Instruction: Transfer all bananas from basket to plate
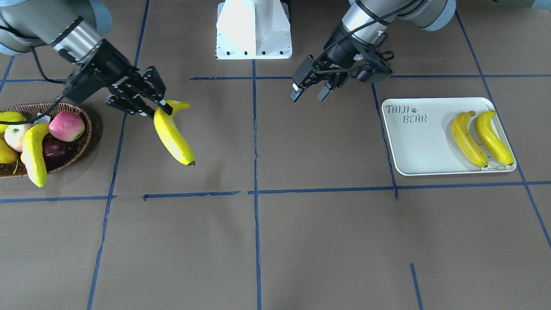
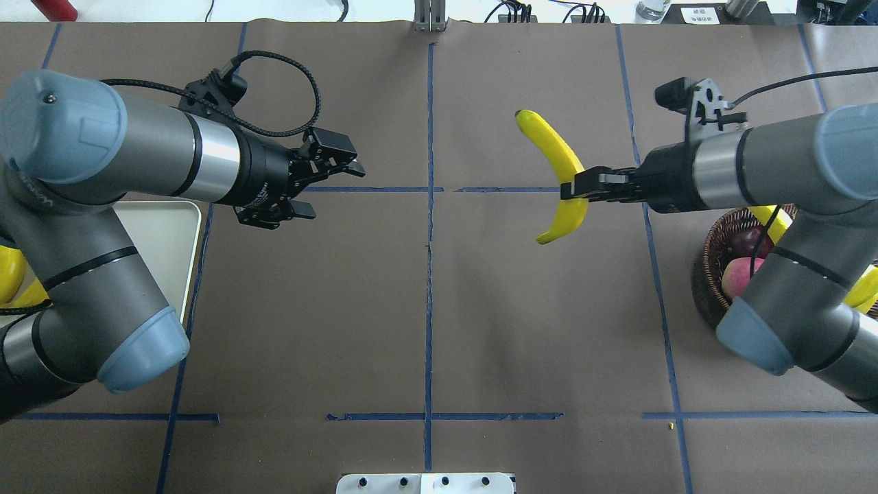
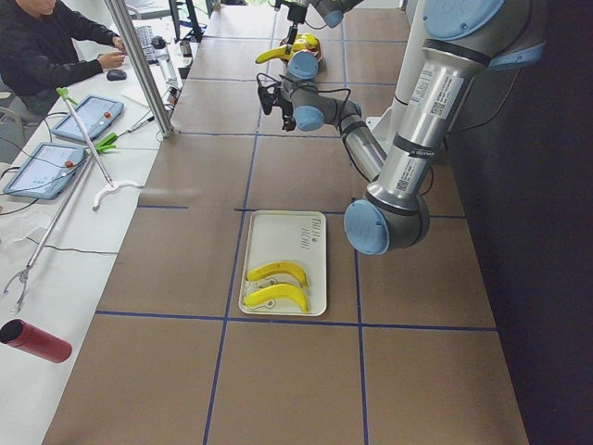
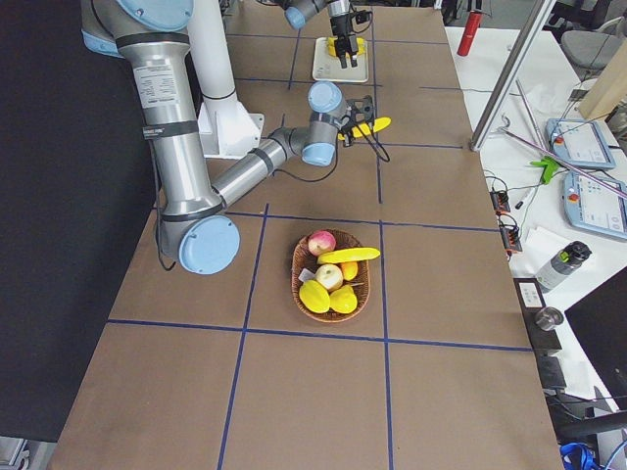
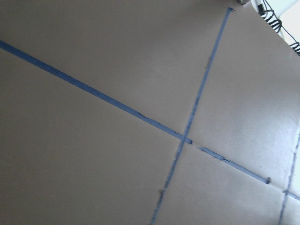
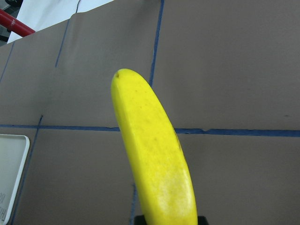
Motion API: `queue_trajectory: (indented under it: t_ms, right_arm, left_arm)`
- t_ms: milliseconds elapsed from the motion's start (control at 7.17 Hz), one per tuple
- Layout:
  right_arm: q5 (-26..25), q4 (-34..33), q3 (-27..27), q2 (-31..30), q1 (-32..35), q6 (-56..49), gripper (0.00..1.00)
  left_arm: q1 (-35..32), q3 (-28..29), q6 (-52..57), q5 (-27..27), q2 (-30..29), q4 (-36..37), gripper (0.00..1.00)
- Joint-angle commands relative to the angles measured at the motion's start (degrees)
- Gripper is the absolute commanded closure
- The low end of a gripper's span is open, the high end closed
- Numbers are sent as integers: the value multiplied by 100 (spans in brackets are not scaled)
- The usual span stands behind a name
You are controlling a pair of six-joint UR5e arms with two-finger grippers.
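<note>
Two bananas (image 1: 468,138) flat on the plate (image 1: 413,146), at its end away from the lettering. Third banana (image 1: 172,135) clamped toward its stem end in the right gripper (image 1: 161,107), aloft, well apart from the plate on its basket (image 1: 88,133) side. Fourth banana (image 1: 34,153) yet to lift, in the basket, tip overhanging, farthest from the plate. Left gripper (image 1: 308,94) spread and empty, hovering near the plate's lettered end. Seemingly half done. Overhead, plate mostly hidden under the left arm; bear outline hard to make out.
</note>
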Motion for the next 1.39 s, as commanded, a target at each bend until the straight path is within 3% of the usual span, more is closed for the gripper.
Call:
queue_trajectory:
  t_ms: [0,418,976,1116,1255]
  right_arm:
    - [-1401,-954,139,882,-1016,283,98]
    - [-2222,-992,474,884,-1626,477,98]
    - [-2259,-992,641,832,-1706,477,98]
    - [-2259,-992,641,823,-1706,477,98]
    - [-2267,-992,641,814,-1732,477,98]
  left_arm:
    - [114,181,-304,19,-400,-97,1]
    - [132,708,-471,27,-910,-123,1]
    - [315,938,-480,28,-999,-334,4]
    - [342,938,-488,28,-1017,-334,14]
    - [342,929,-419,19,-1017,-352,98]
